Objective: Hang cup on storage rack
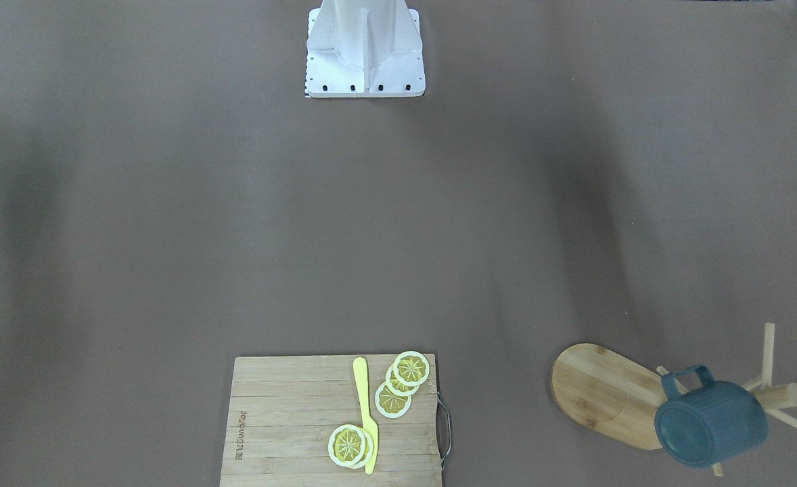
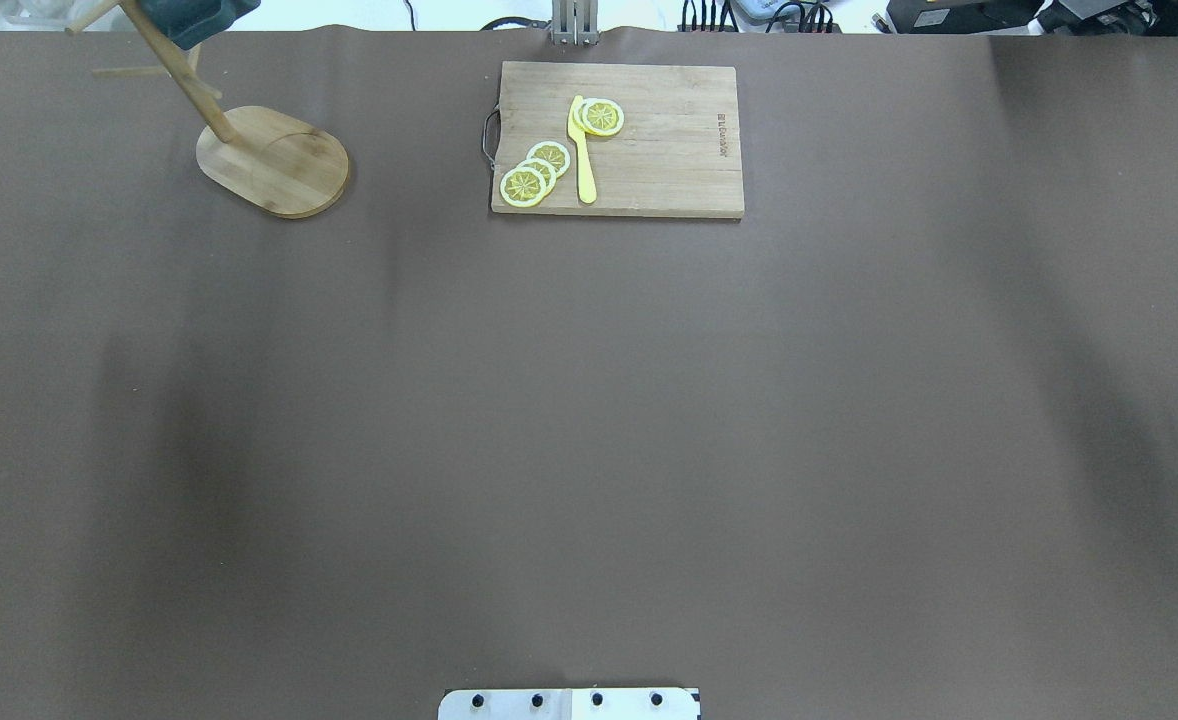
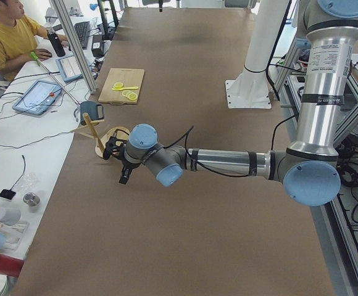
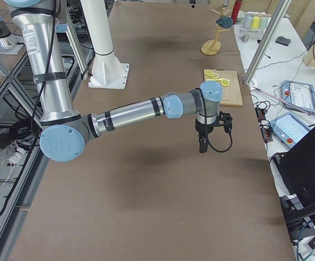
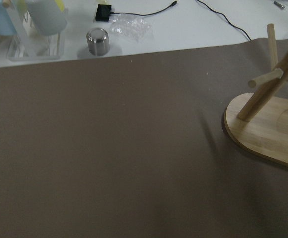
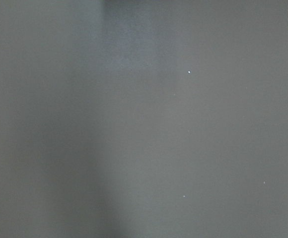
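The dark teal cup [image 1: 710, 423] hangs on its side from a peg of the bamboo storage rack [image 1: 601, 396], its handle looped over the peg; no gripper touches it. The overhead view shows the storage rack [image 2: 274, 160] at the table's far left corner, with the cup [image 2: 194, 15] cut off by the top edge. My left gripper [image 3: 123, 177] hovers above the table a short way from the rack, and I cannot tell its state. My right gripper [image 4: 202, 145] hangs over bare table near the other end, state unclear. The storage rack [image 5: 265, 131] and part of the side desk appear in the left wrist view.
A wooden cutting board [image 2: 669, 170] with lemon slices [image 2: 534, 172] and a yellow knife [image 2: 582, 150] lies at the far middle edge. The white robot base [image 1: 365, 51] stands mid-table. A person [image 3: 9, 43] sits at the side desk among tablets and bottles.
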Controlling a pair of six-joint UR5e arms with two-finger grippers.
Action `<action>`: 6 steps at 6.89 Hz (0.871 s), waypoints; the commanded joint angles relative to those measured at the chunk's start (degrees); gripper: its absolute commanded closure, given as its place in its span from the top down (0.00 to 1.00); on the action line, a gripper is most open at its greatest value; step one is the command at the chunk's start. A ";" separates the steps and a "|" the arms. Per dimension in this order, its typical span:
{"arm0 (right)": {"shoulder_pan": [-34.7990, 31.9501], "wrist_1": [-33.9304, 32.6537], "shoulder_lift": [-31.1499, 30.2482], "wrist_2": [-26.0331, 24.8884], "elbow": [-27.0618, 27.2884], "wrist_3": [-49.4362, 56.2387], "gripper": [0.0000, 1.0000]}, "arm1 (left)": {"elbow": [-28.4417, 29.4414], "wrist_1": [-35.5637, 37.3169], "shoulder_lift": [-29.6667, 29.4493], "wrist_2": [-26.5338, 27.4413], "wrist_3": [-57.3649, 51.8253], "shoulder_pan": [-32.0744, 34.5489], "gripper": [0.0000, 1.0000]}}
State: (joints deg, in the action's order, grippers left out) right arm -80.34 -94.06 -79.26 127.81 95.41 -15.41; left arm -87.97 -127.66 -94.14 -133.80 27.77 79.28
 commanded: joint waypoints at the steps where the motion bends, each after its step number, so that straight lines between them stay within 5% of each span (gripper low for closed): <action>1: -2.88 0.02 -1.42 0.42 -2.59 6.95 1.00 | -4.48 19.56 0.62 -6.36 -11.02 0.44 0.98; 3: -3.86 0.10 -3.35 1.21 -2.51 9.51 1.00 | -8.77 22.28 6.92 -0.73 -15.72 0.44 0.98; 6: -4.21 0.10 -4.58 1.12 -2.68 13.11 1.00 | -9.25 21.22 10.12 -0.85 -15.55 0.09 0.98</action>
State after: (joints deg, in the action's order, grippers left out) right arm -84.38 -93.96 -83.24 128.95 92.81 -3.96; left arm -97.57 -106.74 -84.58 -134.49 12.25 79.48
